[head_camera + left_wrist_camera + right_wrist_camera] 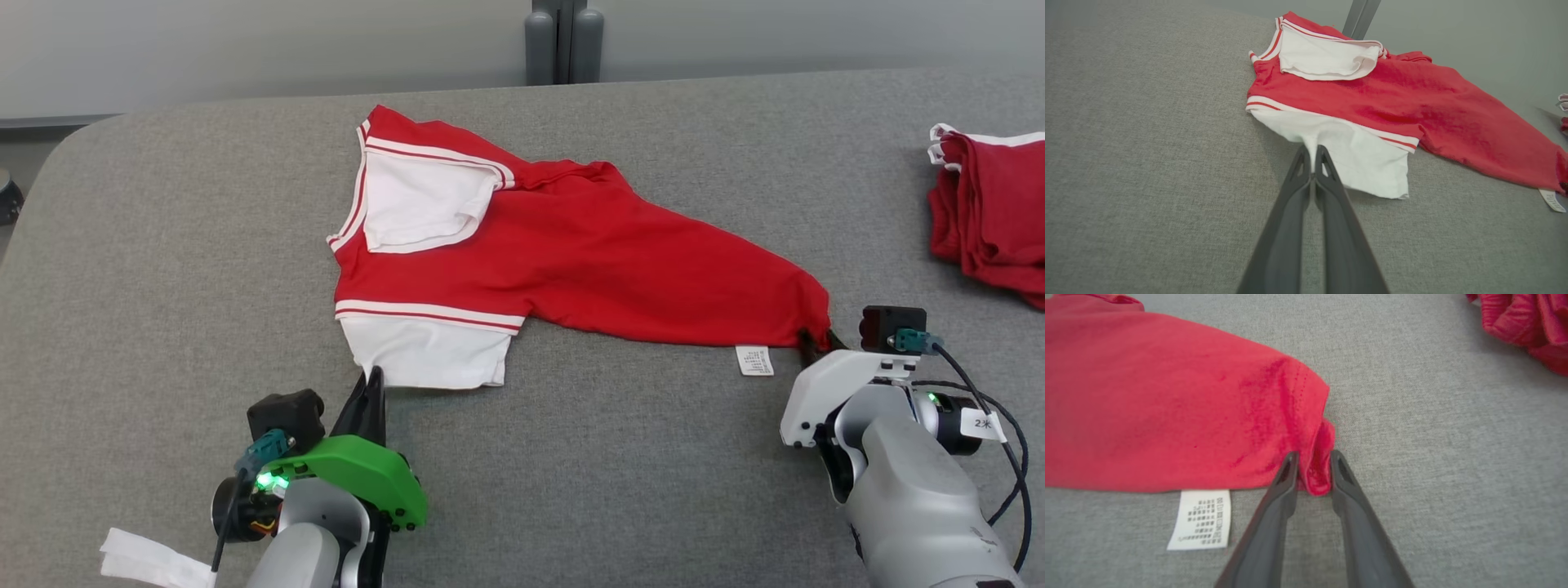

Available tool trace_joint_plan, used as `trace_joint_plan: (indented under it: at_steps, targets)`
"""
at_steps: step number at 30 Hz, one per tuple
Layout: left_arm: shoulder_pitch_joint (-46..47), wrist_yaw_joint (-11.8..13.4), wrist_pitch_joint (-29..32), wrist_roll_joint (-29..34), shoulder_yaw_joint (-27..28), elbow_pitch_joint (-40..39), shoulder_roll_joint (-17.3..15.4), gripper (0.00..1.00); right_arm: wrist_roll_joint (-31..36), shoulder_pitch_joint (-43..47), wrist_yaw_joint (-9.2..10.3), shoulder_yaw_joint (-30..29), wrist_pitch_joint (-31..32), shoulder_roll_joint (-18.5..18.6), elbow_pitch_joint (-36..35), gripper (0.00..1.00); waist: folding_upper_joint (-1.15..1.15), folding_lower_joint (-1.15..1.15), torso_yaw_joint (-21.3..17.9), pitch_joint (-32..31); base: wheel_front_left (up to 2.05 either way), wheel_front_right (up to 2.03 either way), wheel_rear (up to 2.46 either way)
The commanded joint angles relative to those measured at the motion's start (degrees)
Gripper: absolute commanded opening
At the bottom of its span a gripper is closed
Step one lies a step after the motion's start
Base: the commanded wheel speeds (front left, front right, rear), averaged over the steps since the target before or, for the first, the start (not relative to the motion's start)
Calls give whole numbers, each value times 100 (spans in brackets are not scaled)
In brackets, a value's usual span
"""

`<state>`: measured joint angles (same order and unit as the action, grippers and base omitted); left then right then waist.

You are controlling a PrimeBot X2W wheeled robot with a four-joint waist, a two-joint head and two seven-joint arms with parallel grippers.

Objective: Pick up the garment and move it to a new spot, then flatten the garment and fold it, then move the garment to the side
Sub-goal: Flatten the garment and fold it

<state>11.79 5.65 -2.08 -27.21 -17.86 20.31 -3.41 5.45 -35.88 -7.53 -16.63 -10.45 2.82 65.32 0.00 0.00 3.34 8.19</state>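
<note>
Red cloth with white sleeves: your garment (571, 261) lies spread on the grey fabric table (620, 474), a little towards its far edge, with the neck end on your left and the hem running out to your right. One white sleeve is folded across the top of the body. The other white sleeve (1355, 163) lies on the near side.

Your left gripper (1312, 154) is closed tight, its two dark fingers pressed together with the near edge of that white sleeve pinched at the tips.

Your right gripper (1310, 463) sits at the hem's far right corner. Its fingers stand narrow, with a bunched red fold wedged between them and touching both.

A white care label (1202, 519) lies flat on the table just beside that corner, on the near side of the hem. A second red pile (992, 212) rests at the table's right edge, well apart from your garment.
</note>
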Motion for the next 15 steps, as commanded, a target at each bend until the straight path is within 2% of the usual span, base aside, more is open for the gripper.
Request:
trace_joint_plan:
  at_steps: [1,2,7,10,15]
  targets:
    - [-28,2,-59,36,9,-47,-59,0,-58,-79,10,36,-40,16,137,17,0,0,-20,1,0,0,0]
    - [-12,-10,-80,35,10,-67,-65,0,-96,-124,10,66,-70,15,219,0,0,0,-32,-4,0,0,0]
    - [72,-15,-171,75,16,-171,-121,0,-439,-330,10,318,-276,12,456,0,0,0,-105,-81,0,0,0]
    - [146,-30,-227,106,34,-316,-206,0,-879,-412,10,679,-381,14,515,0,0,0,-166,-184,0,0,0]
    - [270,-6,-314,133,112,-703,-351,0,-1772,-315,10,1542,-464,14,36,0,0,0,-302,-423,0,0,0]
